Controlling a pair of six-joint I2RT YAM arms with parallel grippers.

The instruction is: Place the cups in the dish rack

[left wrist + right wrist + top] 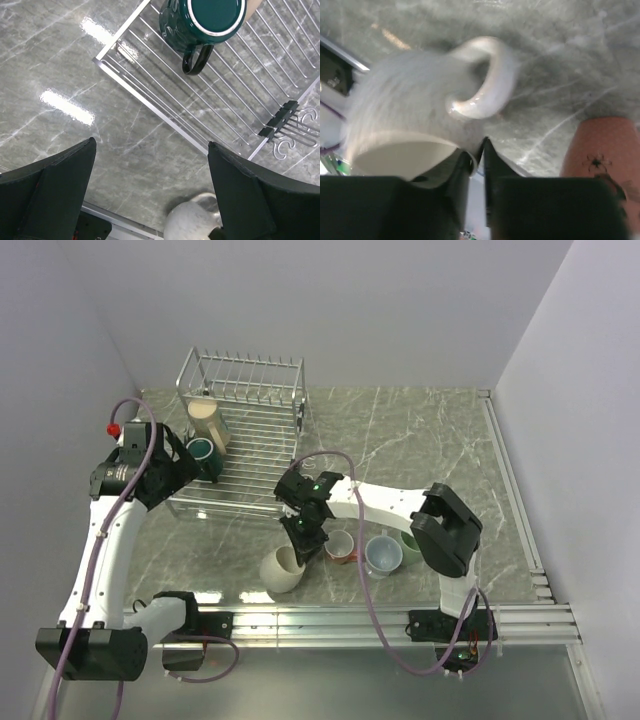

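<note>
The silver wire dish rack [241, 371] stands at the back left. In it are a tall tan mug [208, 421] and a dark green mug [203, 452], which stands upside down in the left wrist view [200, 20]. My left gripper [183, 466] is open and empty just short of the green mug, over the rack's front edge [150, 102]. My right gripper [305, 538] is shut on the rim of the wide cream mug [283, 568], one finger inside and one outside [477, 150]. The cream mug [415, 120] is tilted near the table's front edge.
A red-brown mug [340, 546], also in the right wrist view [600, 150], a light blue-grey mug [383, 555] and a pale green mug [410, 545] stand in a row right of the cream mug. The right arm's elbow [446, 530] is beside them. A metal rail [400, 615] borders the front.
</note>
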